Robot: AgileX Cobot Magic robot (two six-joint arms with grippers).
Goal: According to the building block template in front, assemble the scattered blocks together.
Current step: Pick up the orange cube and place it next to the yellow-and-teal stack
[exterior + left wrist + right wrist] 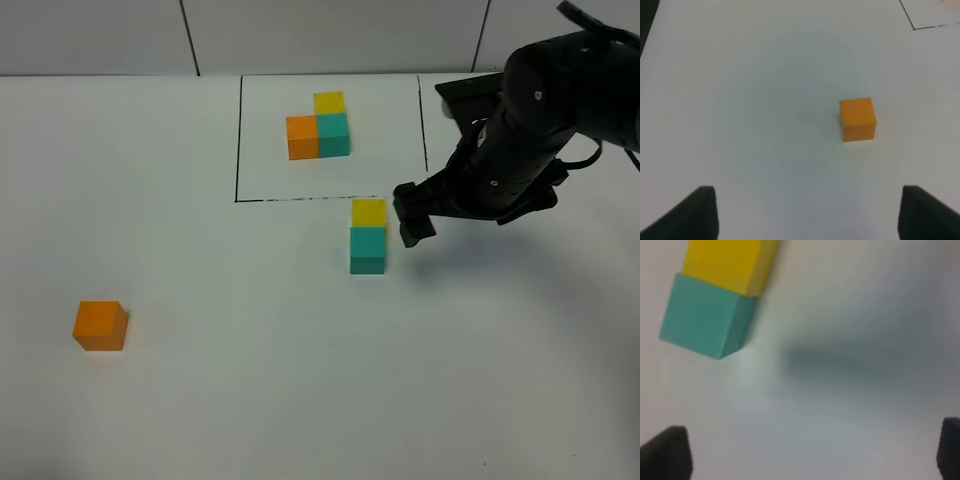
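Up near the top middle of the overhead shot sat the building block template inside its black outline. Just below it the yellow cube touched the teal cube. The right gripper was just beside them, jaws spread, gripping nothing. The orange cube sat alone at lower left, and the left gripper hung near it, jaws wide apart too.

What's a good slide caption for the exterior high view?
Beside the right gripper, yellow cube touches teal cube; orange cube lies apart at left; framed template behind.
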